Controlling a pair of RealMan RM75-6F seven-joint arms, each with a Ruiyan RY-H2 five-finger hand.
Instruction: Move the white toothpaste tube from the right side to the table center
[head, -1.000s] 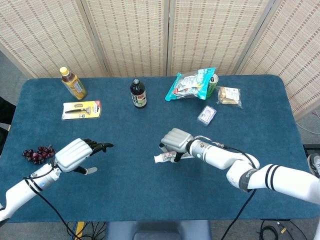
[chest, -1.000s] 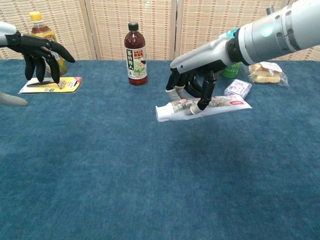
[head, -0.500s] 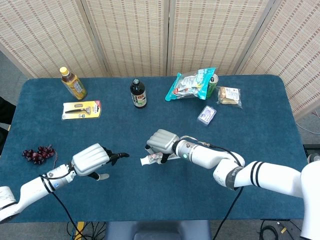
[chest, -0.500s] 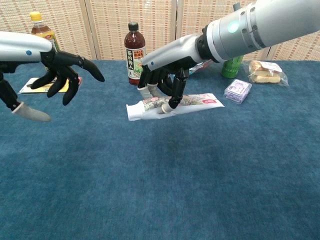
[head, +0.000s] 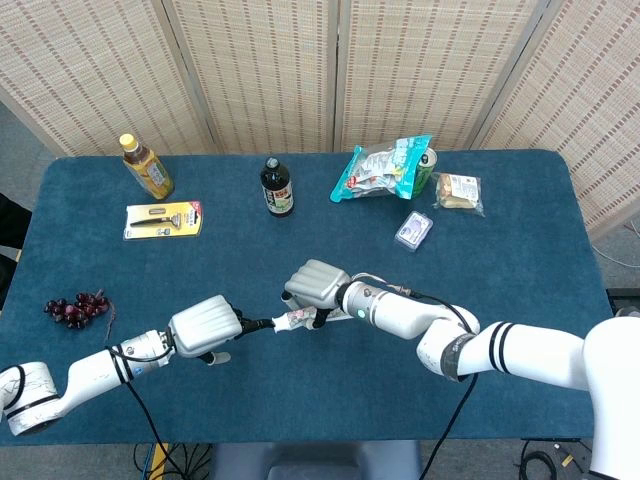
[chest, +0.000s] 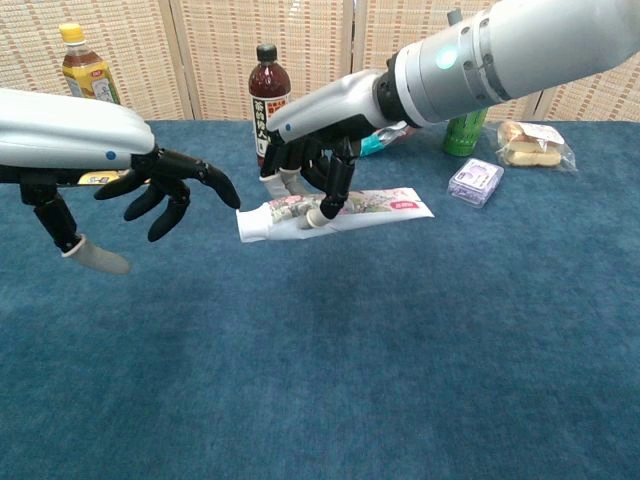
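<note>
At left above the blue surface (chest: 320, 380), my left robot hand (chest: 165, 185) hovers empty, fingers spread. Just beside its fingertips, the toothpaste tube (chest: 335, 212) lies crosswise, cap end leftward, grasped by my right robot hand (chest: 310, 165) near center.

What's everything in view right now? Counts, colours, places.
toothpaste tube: 1, white, table centre, held off the cloth
dark bottle: 1, brown-black, rear centre, upright
tea bottle: 1, yellow cap, rear left
razor pack: 1, yellow card, left, flat
grapes: 1 bunch, dark red, left edge
snack bag: 1, teal and white, rear right
green can: 1, behind the bag
wrapped bread: 1, clear wrap, rear right
small packet: 1, pale purple, right
table: 1, blue cloth
left hand: empty, fingers spread, near the tube's cap end
right hand: grips the tube
</note>
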